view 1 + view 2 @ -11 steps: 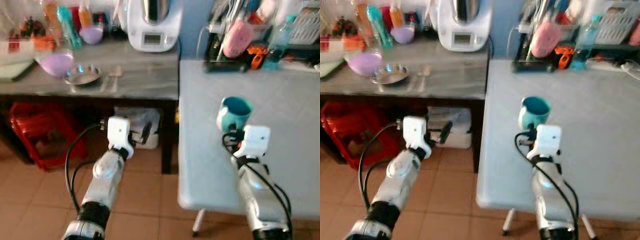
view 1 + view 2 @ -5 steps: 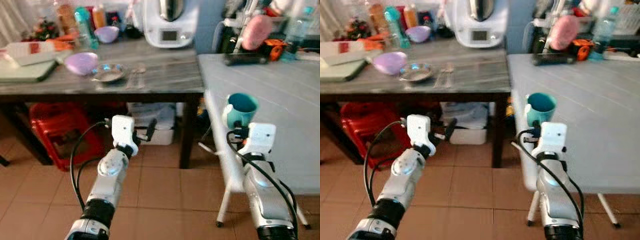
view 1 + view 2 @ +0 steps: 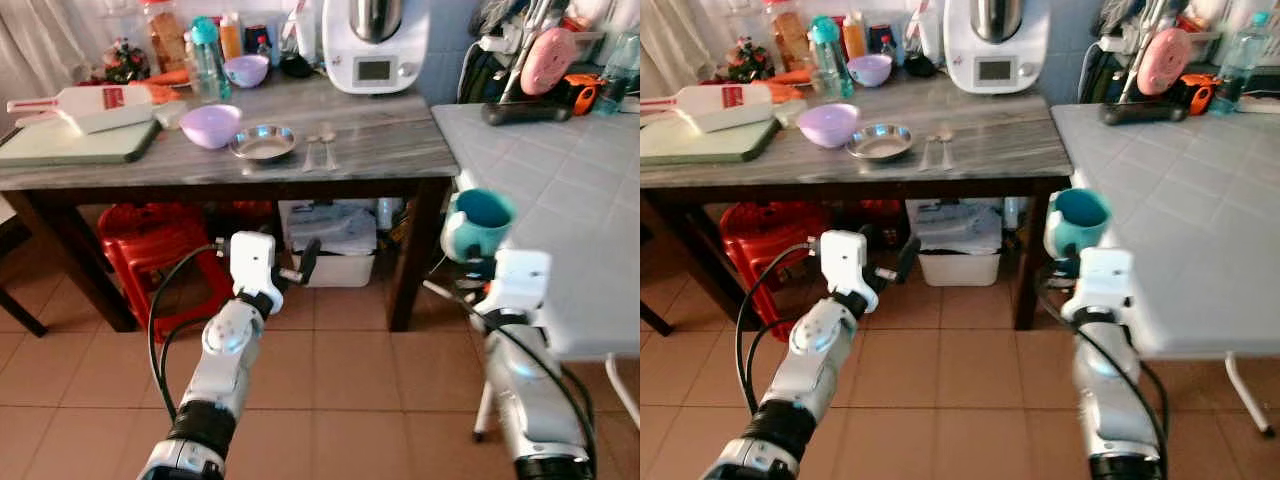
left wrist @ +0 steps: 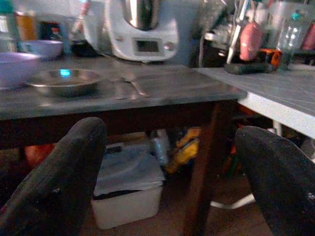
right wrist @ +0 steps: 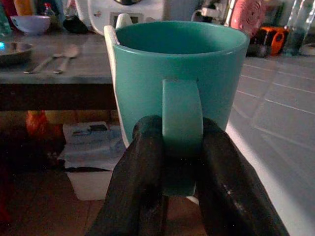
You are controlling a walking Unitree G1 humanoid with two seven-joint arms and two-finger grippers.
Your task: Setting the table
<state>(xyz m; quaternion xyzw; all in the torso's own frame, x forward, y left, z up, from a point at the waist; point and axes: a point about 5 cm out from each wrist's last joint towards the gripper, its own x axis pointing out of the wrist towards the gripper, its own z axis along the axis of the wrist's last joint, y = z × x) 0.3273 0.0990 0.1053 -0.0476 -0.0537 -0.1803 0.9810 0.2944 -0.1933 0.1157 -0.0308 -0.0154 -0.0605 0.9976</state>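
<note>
View: I turned left since before; the dark table (image 3: 200,165) now sits at 12 o'clock.
Right claw (image 5: 179,147): pinches my one cup (image 5: 182,73).
Left claw (image 4: 167,162): wide open, empty.
Bowls: three.

2 silver arms, white wrist boxes, black cables.

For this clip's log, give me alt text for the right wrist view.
The right gripper pinches the handle of an upright teal mug between its two black fingers. Behind stand a grey table with cutlery and a white tiled table.
</note>
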